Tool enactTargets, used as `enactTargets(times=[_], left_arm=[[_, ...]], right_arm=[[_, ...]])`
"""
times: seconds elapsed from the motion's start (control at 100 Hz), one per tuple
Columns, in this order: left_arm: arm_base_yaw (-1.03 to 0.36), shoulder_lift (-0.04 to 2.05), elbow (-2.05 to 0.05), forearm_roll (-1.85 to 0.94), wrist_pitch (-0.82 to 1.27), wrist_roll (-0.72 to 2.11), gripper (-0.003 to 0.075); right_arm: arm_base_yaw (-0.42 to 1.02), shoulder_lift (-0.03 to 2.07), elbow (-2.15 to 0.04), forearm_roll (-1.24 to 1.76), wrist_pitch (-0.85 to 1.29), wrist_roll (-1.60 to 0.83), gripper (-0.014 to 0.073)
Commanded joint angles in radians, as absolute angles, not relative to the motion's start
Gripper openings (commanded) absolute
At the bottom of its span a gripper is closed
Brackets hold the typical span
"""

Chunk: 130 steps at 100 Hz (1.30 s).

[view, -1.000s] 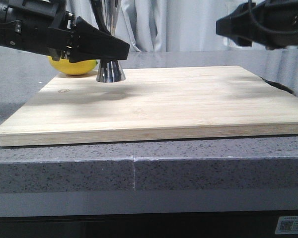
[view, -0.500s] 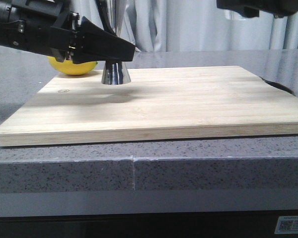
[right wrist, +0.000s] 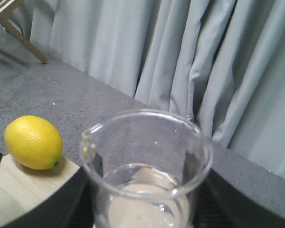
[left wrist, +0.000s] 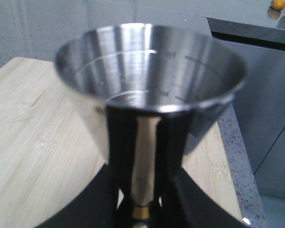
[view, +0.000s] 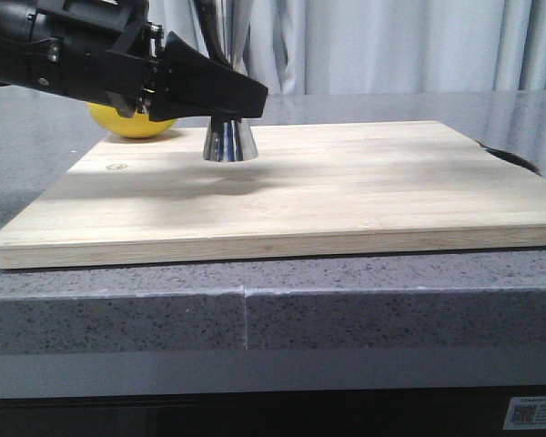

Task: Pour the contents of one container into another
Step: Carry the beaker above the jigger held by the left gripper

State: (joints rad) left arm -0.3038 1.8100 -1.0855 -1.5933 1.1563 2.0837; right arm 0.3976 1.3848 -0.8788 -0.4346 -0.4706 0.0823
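The steel hourglass jigger (view: 228, 141) stands upright at the back left of the wooden cutting board (view: 346, 191). Whether its base touches the wood I cannot tell. My left gripper (view: 241, 96) is shut on its narrow waist. In the left wrist view the jigger's open cup (left wrist: 149, 80) fills the frame, and the left gripper (left wrist: 141, 209) pinches it at the gold band. My right gripper (right wrist: 147, 211) is shut on the clear glass beaker (right wrist: 147, 156), dark fingers (right wrist: 61, 204) flanking it, its pouring lip toward the lemon. The right arm is out of the front view.
A yellow lemon (view: 132, 123) lies behind the board's back left corner, also seen as the lemon (right wrist: 33, 141) beyond the beaker. Grey stone counter (view: 255, 309) surrounds the board. Curtains (right wrist: 190, 61) hang behind. A dark object (view: 514, 160) sits at the board's right edge.
My left gripper has carried the jigger to the right along the board's back. The right arm has risen out of the front view's top right.
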Motion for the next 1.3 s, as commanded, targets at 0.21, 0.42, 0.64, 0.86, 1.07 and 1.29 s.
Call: enactTargets(times=[0.21, 0.42, 0.64, 0.86, 1.07, 1.29], left_arm=[[-0.313, 1.755, -1.113, -1.658, 1.267, 2.076, -0.0019], [-0.313, 1.755, -1.113, -1.658, 1.269, 2.074, -0.0019], [-0.315, 1.755, -1.113, -1.648, 1.269, 2.07, -0.0019], [-0.338, 1.755, -1.113, -1.644, 1.269, 2.07, -0.0019], [-0.349, 1.755, -1.113, -1.644, 1.269, 2.07, -0.0019], [-0.349, 1.755, -1.113, -1.644, 1.269, 2.07, -0.0019]], right_arm=[[0.437, 1.347, -0.97, -0.513, -0.485, 0.082, 0.0173], [0.441, 1.347, -0.97, -0.552, -0.448, 0.082, 0.0173], [0.441, 1.347, -0.97, -0.602, -0.448, 0.082, 0.0173], [0.442, 1.347, -0.97, -0.613, -0.448, 0.082, 0.0173], [0.472, 1.347, -0.97, -0.647, -0.444, 0.082, 0.0173], [0.482, 1.347, -0.97, -0.674, -0.439, 0.082, 0.0173]])
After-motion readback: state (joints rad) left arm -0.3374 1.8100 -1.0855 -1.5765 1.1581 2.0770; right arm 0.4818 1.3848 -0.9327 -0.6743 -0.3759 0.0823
